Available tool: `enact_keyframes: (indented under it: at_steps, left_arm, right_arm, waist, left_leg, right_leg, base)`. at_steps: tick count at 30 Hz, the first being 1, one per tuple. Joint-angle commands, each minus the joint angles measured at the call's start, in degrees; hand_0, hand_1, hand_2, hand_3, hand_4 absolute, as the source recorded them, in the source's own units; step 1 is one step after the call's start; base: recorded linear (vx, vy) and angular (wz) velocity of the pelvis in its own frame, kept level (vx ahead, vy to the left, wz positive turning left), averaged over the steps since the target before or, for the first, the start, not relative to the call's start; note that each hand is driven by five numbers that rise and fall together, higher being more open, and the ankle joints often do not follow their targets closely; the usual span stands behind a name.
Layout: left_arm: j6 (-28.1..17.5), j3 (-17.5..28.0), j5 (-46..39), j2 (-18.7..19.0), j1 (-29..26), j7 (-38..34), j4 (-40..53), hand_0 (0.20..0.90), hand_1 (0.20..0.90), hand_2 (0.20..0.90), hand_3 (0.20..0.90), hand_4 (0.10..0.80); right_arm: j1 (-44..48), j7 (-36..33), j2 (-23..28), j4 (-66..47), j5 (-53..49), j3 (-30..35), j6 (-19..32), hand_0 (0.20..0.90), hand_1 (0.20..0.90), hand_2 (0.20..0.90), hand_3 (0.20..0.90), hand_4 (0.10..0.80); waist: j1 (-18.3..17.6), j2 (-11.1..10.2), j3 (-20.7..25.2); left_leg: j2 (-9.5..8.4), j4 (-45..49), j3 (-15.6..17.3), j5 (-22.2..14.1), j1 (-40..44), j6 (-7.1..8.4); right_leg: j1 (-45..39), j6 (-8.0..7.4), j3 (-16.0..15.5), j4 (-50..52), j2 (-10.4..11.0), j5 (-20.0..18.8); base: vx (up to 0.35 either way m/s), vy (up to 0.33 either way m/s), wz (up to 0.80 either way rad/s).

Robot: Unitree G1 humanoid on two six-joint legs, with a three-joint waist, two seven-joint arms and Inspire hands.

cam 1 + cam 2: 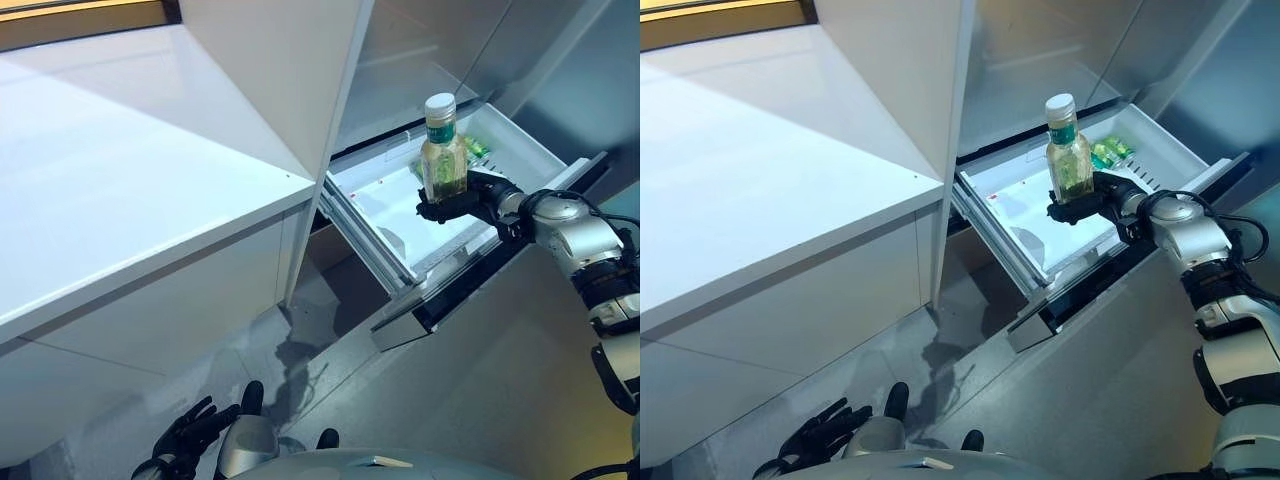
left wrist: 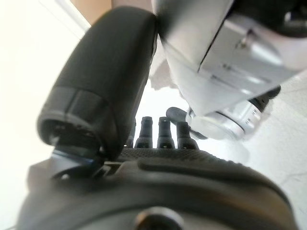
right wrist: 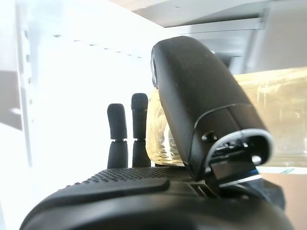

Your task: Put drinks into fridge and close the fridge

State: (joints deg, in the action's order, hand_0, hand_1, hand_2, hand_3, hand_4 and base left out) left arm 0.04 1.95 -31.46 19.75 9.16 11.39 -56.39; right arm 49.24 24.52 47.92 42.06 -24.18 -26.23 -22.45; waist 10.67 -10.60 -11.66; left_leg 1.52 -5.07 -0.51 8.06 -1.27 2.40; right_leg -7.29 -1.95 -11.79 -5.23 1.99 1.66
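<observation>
Your right hand grasps a clear drink bottle of pale yellow-green liquid, with a white cap and a green neck band; fingers and thumb curl round its lower body. The bottle stands upright above the open fridge drawer, over about its middle. More green-labelled drinks lie in the drawer's far right corner, just beyond the bottle. The drawer's white floor to the near left of the bottle is bare. The drawer's front panel juts toward you on the right. A white surface spreads on the left. Your left hand hangs low at near left, fingers relaxed and holding nothing.
</observation>
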Motion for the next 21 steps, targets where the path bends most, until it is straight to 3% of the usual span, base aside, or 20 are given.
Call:
enact_keyframes:
  at_steps: [1, 14, 21]
  left_arm:
    - [1.26, -4.36, 1.32, 2.33, 0.66, -0.14, 1.25, 0.9, 0.9, 0.9, 0.9, 0.8]
    - [2.34, -8.34, -5.55, 5.33, -4.44, 0.19, 5.37, 0.9, 0.9, 0.9, 0.9, 0.8]
    - [3.26, -9.35, -7.82, 5.47, -4.91, -0.57, 7.47, 0.9, 0.9, 0.9, 0.9, 0.8]
  right_arm:
    - [16.04, -1.05, 4.16, 3.73, 1.42, -1.15, 1.98, 0.3, 0.3, 0.3, 0.2, 0.1]
    - [23.89, -1.4, 3.82, 17.43, 8.39, -6.76, 0.62, 0.3, 0.3, 0.3, 0.2, 0.1]
    - [26.49, 0.19, 4.11, 19.86, 13.97, -9.39, 1.54, 0.3, 0.3, 0.3, 0.2, 0.1]
  waist:
    - [1.28, 0.67, 1.44]
    - [2.51, 4.7, -8.4]
    - [2.52, 5.96, -10.15]
  left_leg:
    - [-1.98, 1.04, -1.75, -9.03, 1.99, -2.04]
    - [-3.24, 1.36, -3.66, -6.4, -6.71, -2.15]
    - [-3.7, 1.15, -3.71, -5.51, -8.81, -2.0]
  right_leg:
    - [4.05, -2.1, 2.35, 0.82, -1.26, -3.64]
    - [12.35, -1.59, 1.5, 2.26, -0.6, -5.01]
    - [14.66, -1.52, 1.03, 2.49, -0.26, -5.32]
  base:
    - [-0.119, -0.031, 0.11]
    - [-0.132, 0.01, 0.08]
    - [-0.067, 0.038, 0.02]
